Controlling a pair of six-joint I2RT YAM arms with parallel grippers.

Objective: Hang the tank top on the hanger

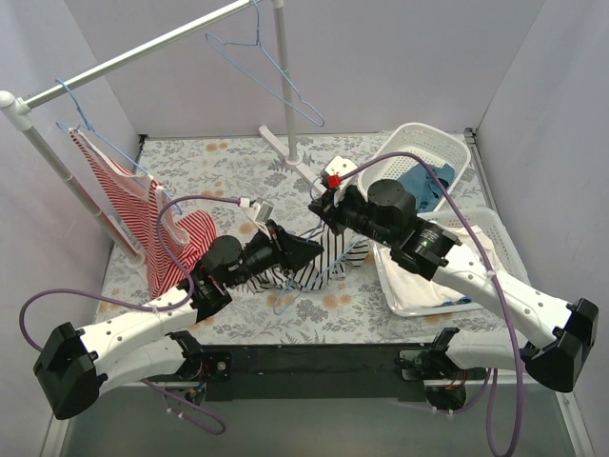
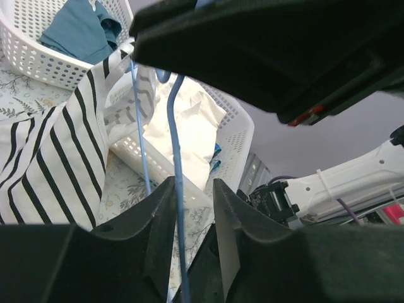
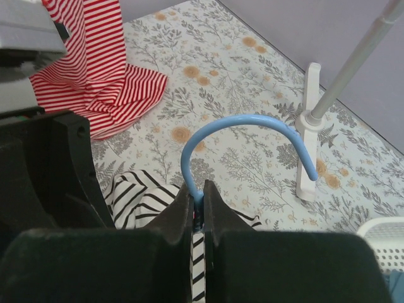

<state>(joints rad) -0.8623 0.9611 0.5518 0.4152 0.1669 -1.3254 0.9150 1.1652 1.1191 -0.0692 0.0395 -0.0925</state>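
**A:** Which step is in hand?

**B:** Dressing the hanger, I judge, and it looks well along. The tank top (image 2: 50, 170) hangs from the hanger, clear of the tabletop (image 1: 219, 162). The hanger's wire shows plainly against its folds, with the hook standing clear above the stripes.

**A:** Who has hold of what?

**B:** The right pincer (image 3: 197, 196) is clamped tight on the hanger's neck, just below the hook. The left pincer (image 2: 192, 186) has its jaws a little apart. The blue wire runs up through the gap, close to one side, and I see nothing gripped there.

**A:** Is the garment seated?

**B:** I cannot tell. Striped cloth drapes beside the wire in the left wrist view, but whether it lies over both sloping arms of the wire is hidden.

**A:** And next?

**B:** Probably the left pincer takes a fold of cloth and draws it over the wire while the right holds the neck steady. A gentle lift would then show whether it stays on. Soft cloth may slip off such thin wire.
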